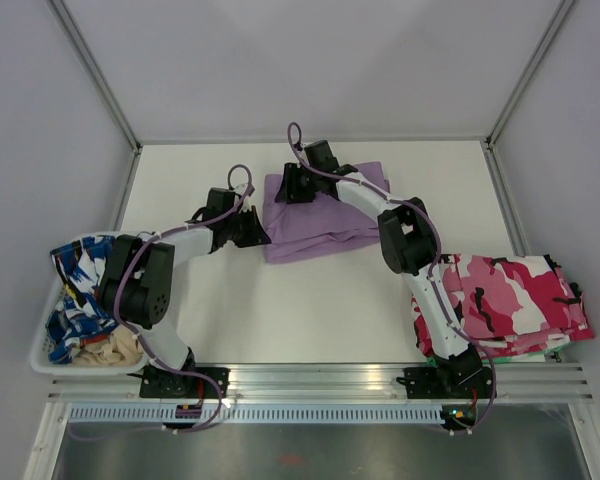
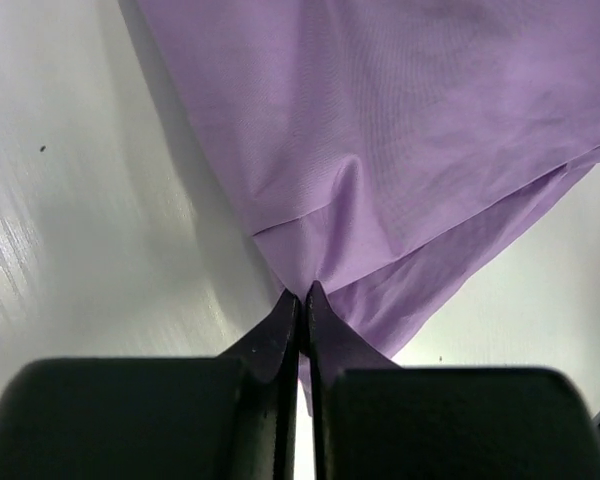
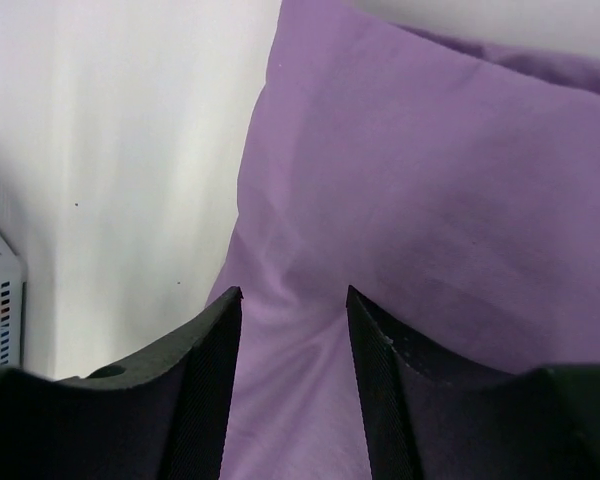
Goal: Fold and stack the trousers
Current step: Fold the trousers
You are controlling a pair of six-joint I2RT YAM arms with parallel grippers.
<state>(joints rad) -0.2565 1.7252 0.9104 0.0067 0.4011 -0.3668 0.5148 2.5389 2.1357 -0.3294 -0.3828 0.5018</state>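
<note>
The lilac-purple trousers (image 1: 325, 222) lie folded into a compact rectangle at the back middle of the white table. My left gripper (image 1: 257, 232) is at their near-left corner, shut on a pinch of the purple cloth (image 2: 320, 262). My right gripper (image 1: 288, 186) is over their far-left corner, jaws open with purple cloth (image 3: 400, 200) lying between and beneath the fingers (image 3: 215, 330). The right forearm crosses over the top of the trousers and hides part of them.
A folded pink-white-black camouflage garment (image 1: 515, 300) lies at the table's right edge. A white basket (image 1: 42, 362) with blue-and-white patterned clothing (image 1: 80, 290) stands at the left. Bare white table (image 1: 300, 320) lies in front of the trousers.
</note>
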